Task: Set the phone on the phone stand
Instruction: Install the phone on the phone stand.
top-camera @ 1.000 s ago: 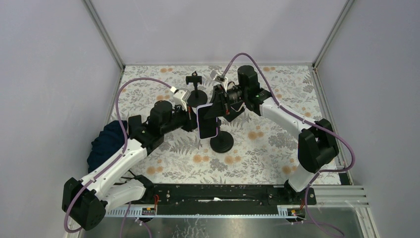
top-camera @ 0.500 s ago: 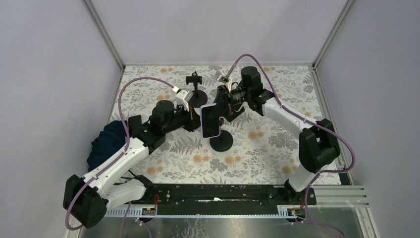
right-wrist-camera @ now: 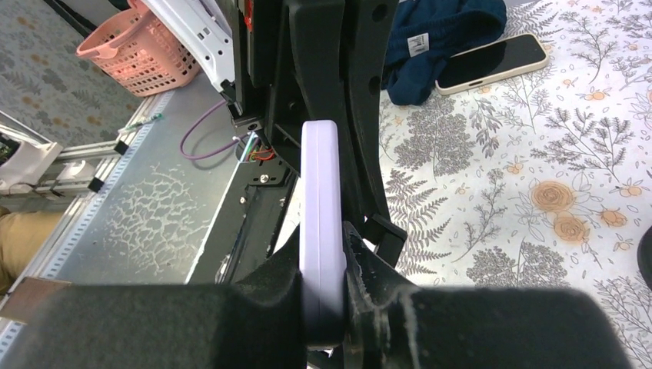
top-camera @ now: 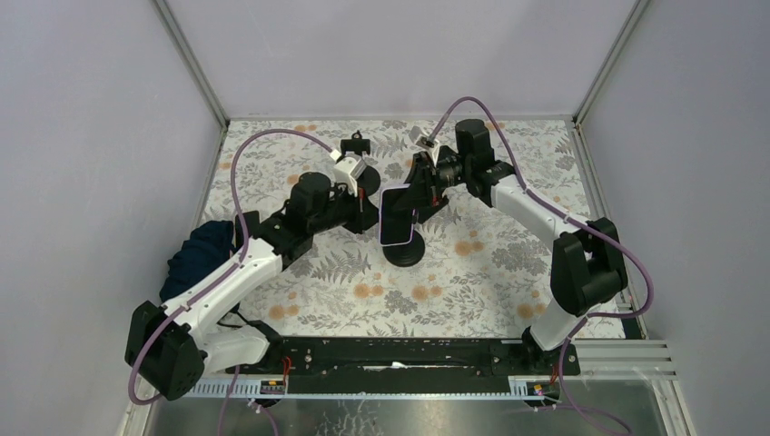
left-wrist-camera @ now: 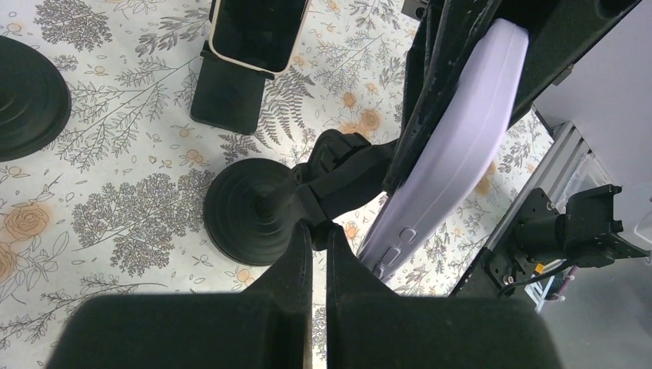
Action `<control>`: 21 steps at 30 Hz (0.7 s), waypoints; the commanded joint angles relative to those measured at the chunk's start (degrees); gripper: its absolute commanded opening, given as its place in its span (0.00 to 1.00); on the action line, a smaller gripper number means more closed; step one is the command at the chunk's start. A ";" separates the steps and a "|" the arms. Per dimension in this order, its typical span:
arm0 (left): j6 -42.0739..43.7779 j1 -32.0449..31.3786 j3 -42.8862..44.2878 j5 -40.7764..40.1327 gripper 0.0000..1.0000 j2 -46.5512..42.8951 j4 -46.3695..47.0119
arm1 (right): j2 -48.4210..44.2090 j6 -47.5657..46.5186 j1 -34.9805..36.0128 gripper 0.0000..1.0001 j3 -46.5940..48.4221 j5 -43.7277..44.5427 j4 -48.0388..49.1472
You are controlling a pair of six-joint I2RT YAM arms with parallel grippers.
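Right gripper [right-wrist-camera: 323,265] is clamped on the edge of a lavender phone [right-wrist-camera: 321,177], holding it upright just above the black stand [top-camera: 404,254] at the table's centre. Left gripper [left-wrist-camera: 317,231] has its fingers drawn almost together, tips against the stand's cradle; whether they pinch it is unclear. The phone is off the table and at the stand but seems not yet seated. Lowering it in and letting go remain. The left wrist view shows the phone beside the cradle. The right wrist view shows the grip edge-on and, farther off, a second phone [right-wrist-camera: 492,61] lying flat by a blue cloth [right-wrist-camera: 430,38].
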 commanded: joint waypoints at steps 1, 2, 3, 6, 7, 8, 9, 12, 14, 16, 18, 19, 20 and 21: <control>1.88 0.98 3.19 -2.57 0.00 -1.25 -4.18 | 1.08 -15.96 -5.89 0.00 3.53 3.64 -16.48; 1.92 0.92 3.44 -2.84 0.00 -1.08 -4.50 | 1.47 -17.24 -6.25 0.00 4.16 3.74 -18.54; 1.97 0.92 3.70 -3.05 0.00 -0.82 -4.79 | 1.80 -18.29 -6.58 0.00 4.61 3.97 -20.08; 2.31 0.96 4.49 -3.76 0.00 0.04 -5.71 | 2.32 -20.20 -7.20 0.00 5.16 5.62 -22.40; 2.54 0.92 4.89 -4.07 0.00 0.38 -6.17 | 2.46 -20.58 -7.41 0.00 5.34 6.35 -22.94; 2.73 0.92 5.19 -4.65 0.00 0.61 -6.64 | 2.70 -20.98 -7.72 0.00 5.54 6.87 -23.56; 2.91 0.92 5.54 -4.95 0.00 0.82 -7.12 | 2.89 -21.27 -7.98 0.00 5.86 7.57 -24.32; 3.68 0.94 6.42 -6.47 0.00 1.41 -8.48 | 3.44 -23.01 -8.39 0.00 6.96 10.38 -27.00; 4.15 0.94 6.97 -7.43 0.00 1.86 -9.24 | 3.76 -23.41 -8.36 0.00 7.83 12.40 -28.42; 4.50 0.92 7.40 -8.26 0.00 2.26 -10.11 | 4.26 -23.35 -8.39 0.00 8.99 14.53 -29.70; 4.93 0.92 7.86 -8.96 0.00 2.56 -10.93 | 4.89 -23.31 -8.43 0.00 10.27 16.17 -31.26; 5.22 0.92 7.91 -9.33 0.00 2.60 -11.32 | 5.23 -23.24 -8.37 0.00 10.82 17.13 -31.87; 5.45 0.96 7.98 -9.73 0.00 2.63 -11.56 | 5.50 -23.19 -8.37 0.00 11.23 17.83 -32.42; 5.66 0.96 8.01 -10.13 0.00 2.64 -11.82 | 5.75 -23.10 -8.36 0.00 11.63 18.53 -32.85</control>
